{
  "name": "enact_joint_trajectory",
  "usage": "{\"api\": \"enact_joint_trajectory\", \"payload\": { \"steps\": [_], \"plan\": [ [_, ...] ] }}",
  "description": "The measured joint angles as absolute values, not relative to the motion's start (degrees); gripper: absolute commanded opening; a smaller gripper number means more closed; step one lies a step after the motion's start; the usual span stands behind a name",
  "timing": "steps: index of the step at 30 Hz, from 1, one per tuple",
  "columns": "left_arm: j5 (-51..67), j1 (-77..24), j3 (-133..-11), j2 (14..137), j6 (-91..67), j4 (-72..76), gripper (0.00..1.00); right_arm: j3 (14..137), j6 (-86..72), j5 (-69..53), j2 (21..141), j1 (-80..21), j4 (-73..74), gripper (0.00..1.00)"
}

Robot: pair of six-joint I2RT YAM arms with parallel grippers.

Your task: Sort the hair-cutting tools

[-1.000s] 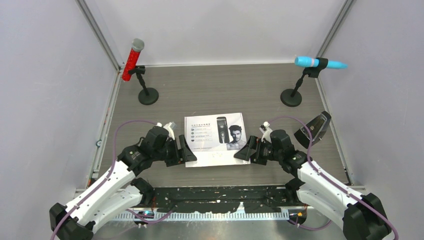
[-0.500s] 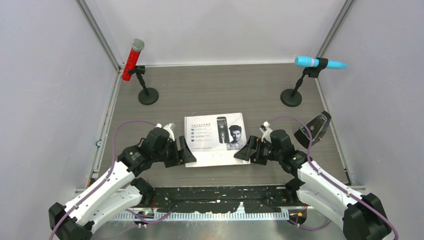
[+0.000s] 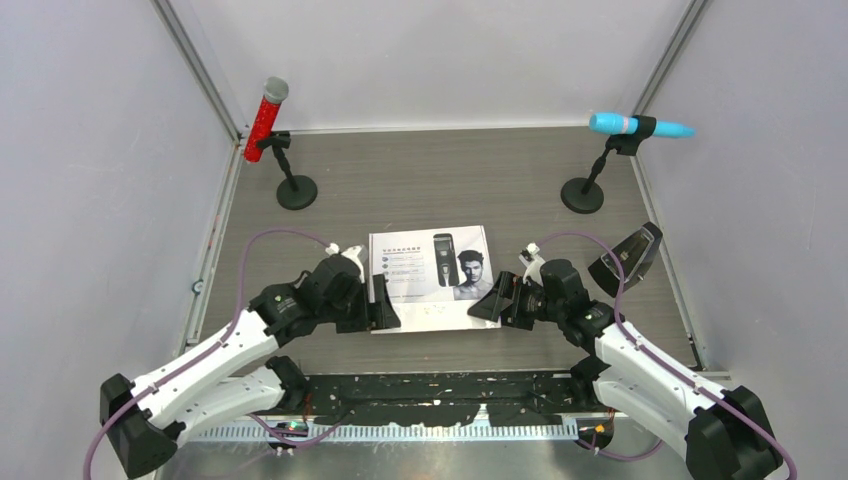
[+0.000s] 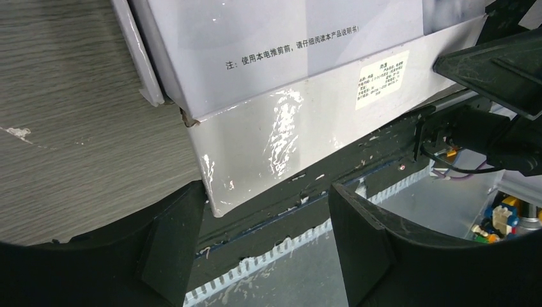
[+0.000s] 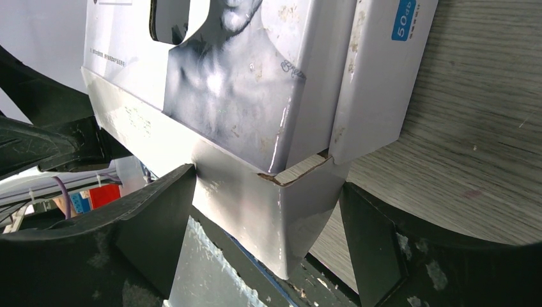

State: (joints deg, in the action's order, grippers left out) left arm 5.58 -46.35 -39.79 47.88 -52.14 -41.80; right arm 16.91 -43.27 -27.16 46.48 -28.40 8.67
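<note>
1. Hair-cutting tools: I cannot tell where they lie. A clipper appears only as a print on the flat white cardboard box (image 3: 430, 278) in the middle of the grey wood-grain desk (image 3: 450, 190).
2. Left pincer (image 3: 378, 306) is spread open, its jaws astride the box's near left corner.
3. Right pincer (image 3: 495, 300) is also spread wide, its jaws astride the near right corner.

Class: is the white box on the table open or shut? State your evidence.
Shut. The white box lies flat, its printed lid covering the top; no contents show. The wrist views show only corner flaps gaping slightly.
</note>
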Motion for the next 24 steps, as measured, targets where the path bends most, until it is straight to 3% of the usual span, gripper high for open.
{"api": "enact_joint_trajectory", "payload": {
  "steps": [12, 24],
  "plan": [
    [-1.9, -52.9, -44.3, 51.0, -52.4, -46.1, 0.74, 16.9, -43.2, -27.2, 46.5, -28.4, 8.6, 0.87],
    [-2.8, -53.3, -44.4, 51.0, -53.4, -45.4, 0.76, 16.9, -43.2, -27.3, 46.5, -28.4, 8.6, 0.87]
  ]
}}
